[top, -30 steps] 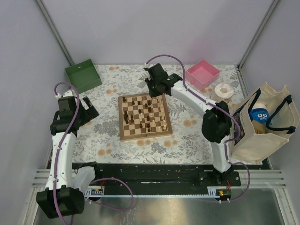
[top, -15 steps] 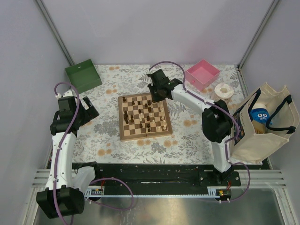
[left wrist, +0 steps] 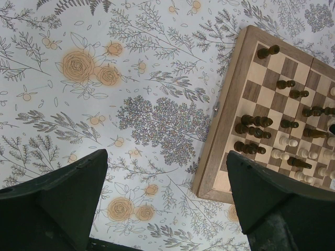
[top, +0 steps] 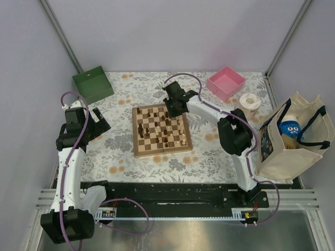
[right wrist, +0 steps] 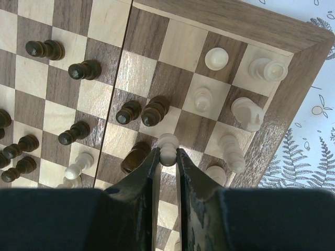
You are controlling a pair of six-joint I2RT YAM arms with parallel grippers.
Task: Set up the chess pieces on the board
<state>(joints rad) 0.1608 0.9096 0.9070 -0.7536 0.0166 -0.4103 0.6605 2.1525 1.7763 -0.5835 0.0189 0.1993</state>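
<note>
The chessboard [top: 137, 149] lies mid-table with dark and cream pieces scattered over it. It also shows in the left wrist view [left wrist: 225, 120] and the right wrist view [right wrist: 293, 36]. My right gripper [right wrist: 167, 155] is over the board's far right part [top: 172, 107] and is shut on a cream chess piece [right wrist: 168, 145], held between the fingertips. Dark pieces [right wrist: 141, 111] stand just beyond it; other cream pieces [right wrist: 246, 112] stand near the board's corner. My left gripper [top: 97, 121] is open and empty, left of the board above the floral cloth [left wrist: 157, 125].
A green box [top: 92, 83] stands at the far left, a pink box [top: 226, 82] at the far right. A toilet paper roll [top: 249, 101] lies beside a canvas tote bag [top: 293, 138] at the right edge.
My right gripper has come down over the board's far right part. The left arm has not moved.
</note>
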